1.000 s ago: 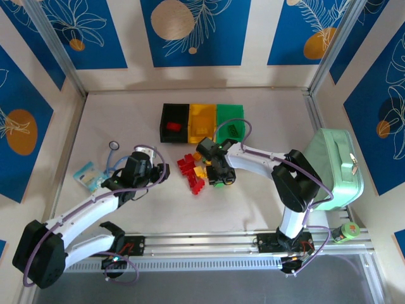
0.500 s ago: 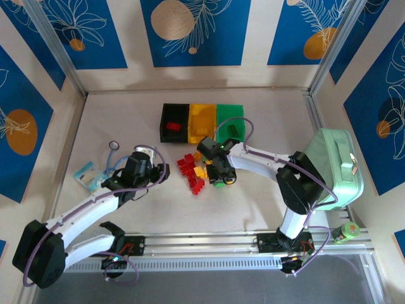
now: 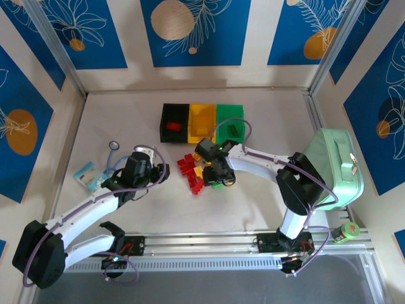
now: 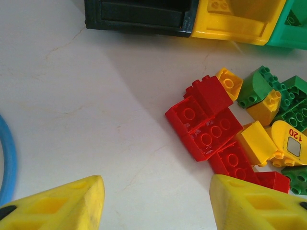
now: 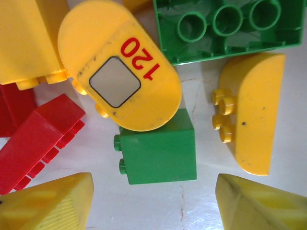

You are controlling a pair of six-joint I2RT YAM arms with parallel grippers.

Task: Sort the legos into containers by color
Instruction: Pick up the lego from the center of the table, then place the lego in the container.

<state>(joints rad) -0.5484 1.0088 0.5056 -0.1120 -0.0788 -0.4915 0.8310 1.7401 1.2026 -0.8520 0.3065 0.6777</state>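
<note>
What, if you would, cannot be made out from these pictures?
Top view: the right gripper covers part of the legos pile, so the count is unclear.
Left wrist view: the top edge cuts off the black bin, yellow bin and green bin; contents mostly hidden.
Top view: the packet on the left is too small to identify.

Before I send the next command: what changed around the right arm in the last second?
The right gripper shifted slightly left over the pile and its jaws now stand open, a small green brick lying loose on the table between them. Whether it was gripped before is unclear. The left gripper, the bins and the red brick in the black one stayed put.
</note>
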